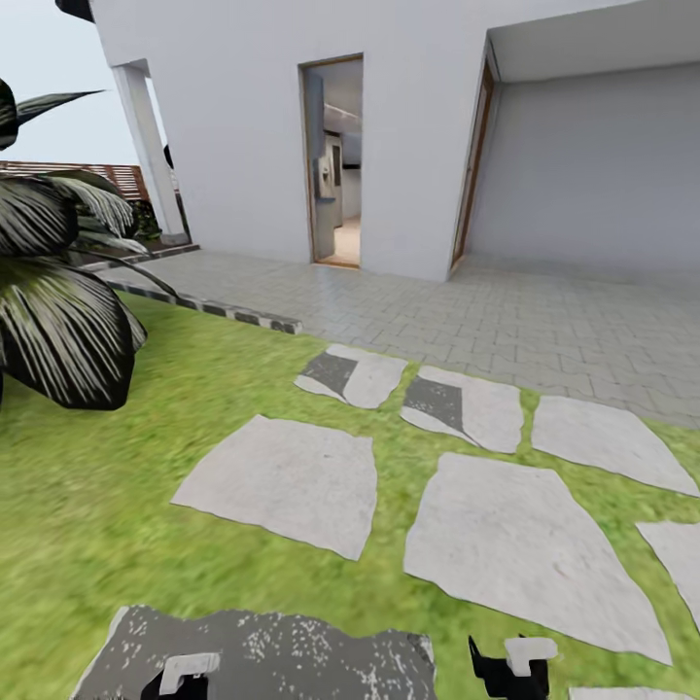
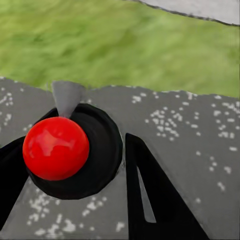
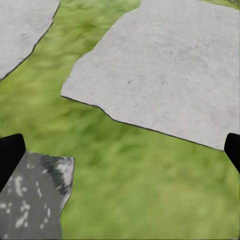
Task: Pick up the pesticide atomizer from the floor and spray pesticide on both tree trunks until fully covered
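The pesticide atomizer (image 2: 57, 147) has a round black body, a glossy red ball on top and a grey nozzle. It sits between the black fingers of my left gripper (image 2: 72, 145), which is shut on it above a dark stone slab (image 2: 190, 130). Tiny white specks dot that slab. In the head view my left gripper (image 1: 185, 681) and my right gripper (image 1: 506, 666) are low at the frame's bottom edge. My right gripper (image 3: 120, 145) is open and empty over grass. The tree trunks are out of view.
I stand on the lawn (image 1: 117, 467) among pale stepping stones (image 1: 282, 481). Ahead are a paved terrace (image 1: 506, 311) and the white house (image 1: 243, 117) with an open doorway (image 1: 335, 160). A broad-leaved dark plant (image 1: 58, 311) stands at the left, with the fence (image 1: 107, 175) behind it.
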